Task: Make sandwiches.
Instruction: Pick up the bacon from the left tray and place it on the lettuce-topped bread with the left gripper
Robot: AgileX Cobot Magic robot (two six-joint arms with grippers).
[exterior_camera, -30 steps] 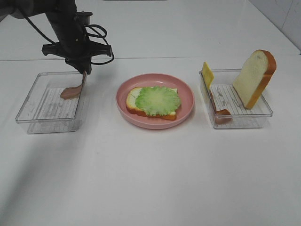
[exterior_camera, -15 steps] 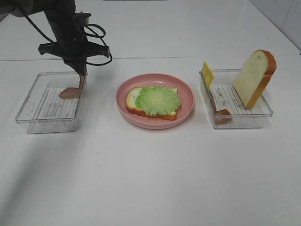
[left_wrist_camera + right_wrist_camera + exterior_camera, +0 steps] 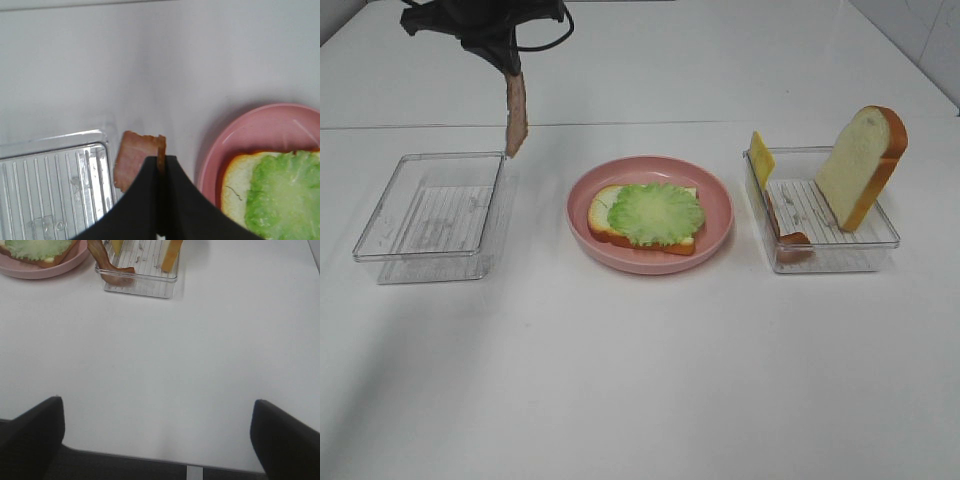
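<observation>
The right gripper (image 3: 156, 405) hovers high over the near right part of the white table (image 3: 200, 340), jaws spread wide with nothing between them. Farther in, at the centre, the pink plate (image 3: 650, 264) carries a bread slice (image 3: 601, 208) lying flat with a ruffled lettuce leaf (image 3: 656, 212) on top: the sandwich is begun. To its right, the right-hand tray (image 3: 825, 262) holds a cheese square (image 3: 761, 158) standing on edge at its left wall, a spare bacon strip (image 3: 786, 236) slumped against that wall, and a second bread slice (image 3: 860, 165) leaning upright at the far right. On the left sits the left-hand tray (image 3: 420, 215). Farthest, high at the far left, the left gripper (image 3: 511, 66) is pinched tight on the top end of a bacon strip (image 3: 516, 115), which dangles straight down over that tray's far right corner, between tray and plate. The strip looks light, thin and bendy, so an end grip probably lets it swing; lowering the free end onto the lettuce first should lay it flat. The cheese seems thin and smooth, best pinched by its raised top edge. The bread looks soft, so a gentle squeeze across its flat faces should suit it.
</observation>
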